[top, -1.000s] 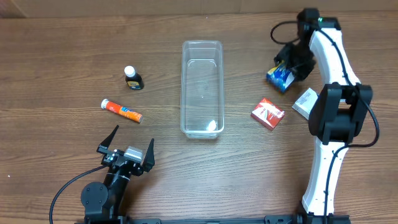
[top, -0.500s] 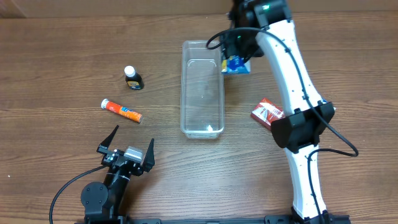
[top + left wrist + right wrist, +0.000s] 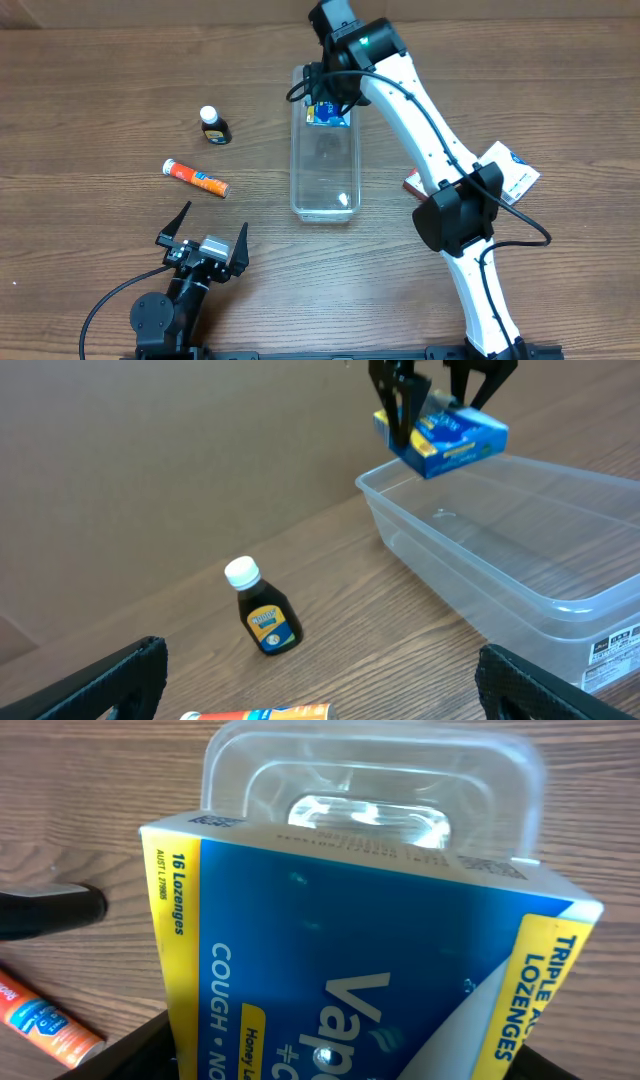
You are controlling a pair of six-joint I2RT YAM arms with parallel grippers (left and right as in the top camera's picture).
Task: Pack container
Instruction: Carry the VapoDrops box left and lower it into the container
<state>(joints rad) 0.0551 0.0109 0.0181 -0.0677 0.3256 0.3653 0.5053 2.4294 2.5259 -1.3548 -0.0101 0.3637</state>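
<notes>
The clear plastic container (image 3: 324,160) lies lengthwise in the middle of the table; it also shows in the left wrist view (image 3: 520,550) and the right wrist view (image 3: 380,790). My right gripper (image 3: 328,105) is shut on a blue and yellow lozenge box (image 3: 328,115) and holds it over the container's far end. The box shows in the left wrist view (image 3: 445,435) and fills the right wrist view (image 3: 360,950). My left gripper (image 3: 205,248) is open and empty near the front edge.
A small dark bottle with a white cap (image 3: 213,126) and an orange tube (image 3: 196,178) lie left of the container. A red box (image 3: 412,182) and a white box (image 3: 512,170) lie to its right, partly behind my right arm.
My right arm has swung left with the lozenge box, from the far right of the table to above the container's far end. The left arm has not moved.
</notes>
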